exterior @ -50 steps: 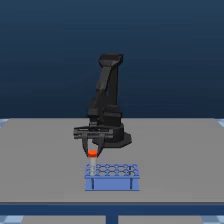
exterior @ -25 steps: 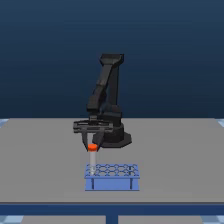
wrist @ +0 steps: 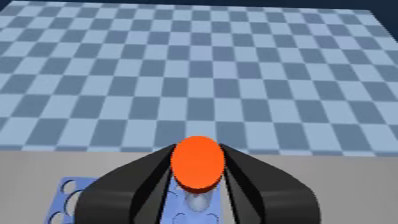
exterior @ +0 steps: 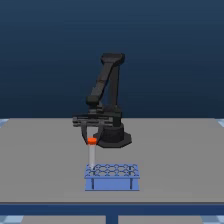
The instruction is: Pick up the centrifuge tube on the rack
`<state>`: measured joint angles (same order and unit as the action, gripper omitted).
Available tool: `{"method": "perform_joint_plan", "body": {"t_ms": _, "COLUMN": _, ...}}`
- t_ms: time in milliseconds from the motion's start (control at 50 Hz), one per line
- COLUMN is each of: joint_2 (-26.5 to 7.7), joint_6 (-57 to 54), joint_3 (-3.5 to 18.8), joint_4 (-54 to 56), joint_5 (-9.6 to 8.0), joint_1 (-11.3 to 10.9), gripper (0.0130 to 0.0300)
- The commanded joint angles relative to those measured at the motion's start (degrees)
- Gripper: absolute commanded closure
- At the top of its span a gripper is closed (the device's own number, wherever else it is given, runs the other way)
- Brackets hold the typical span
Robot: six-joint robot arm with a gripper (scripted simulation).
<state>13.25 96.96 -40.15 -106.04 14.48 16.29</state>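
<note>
Lifted higher than half second ago: centrifuge tube (exterior: 92, 151), orange cap clamped in end effector (exterior: 91, 140), lower tip just above blue rack (exterior: 112, 176) on grey worktop (exterior: 175, 155).

Flat even rendered light, dim blue backdrop, soft low-resolution blur, no glare

The centrifuge tube (exterior: 92, 152) is a slim, translucent whitish tube with a round orange-red cap, upright, its cap held between the black fingers of the gripper (exterior: 91, 140). Its lower end sits about level with the top plate of the rack (exterior: 112, 176), at the rack's corner on the exterior view's left. The rack is low, blue and rectangular, with rows of round holes, standing on thin legs near the front edge of the grey worktop (exterior: 190, 160).
</note>
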Motion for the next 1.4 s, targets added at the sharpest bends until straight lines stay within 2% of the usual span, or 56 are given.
{"method": "perform_joint_plan", "body": {"t_ms": 20, "joint_2": 0.4, "joint_6": 4.7, "joint_3": 0.5, "joint_4": -3.4, "joint_5": 0.39, "joint_1": 0.0, "gripper": 0.0300}}
{"method": "perform_joint_plan", "body": {"t_ms": 280, "joint_2": 1.5, "joint_6": 13.8, "joint_3": 2.1, "joint_4": -12.1, "joint_5": 1.46, "joint_1": 0.0, "gripper": 0.0300}}
{"method": "perform_joint_plan", "body": {"t_ms": 580, "joint_2": 2.1, "joint_6": 18.8, "joint_3": 3.1, "joint_4": -16.9, "joint_5": 2.29, "joint_1": 0.0, "gripper": 0.0300}}
{"method": "perform_joint_plan", "body": {"t_ms": 1400, "joint_2": 2.2, "joint_6": 19.9, "joint_3": 3.3, "joint_4": -18.0, "joint_5": 2.50, "joint_1": 0.0, "gripper": 0.0300}}
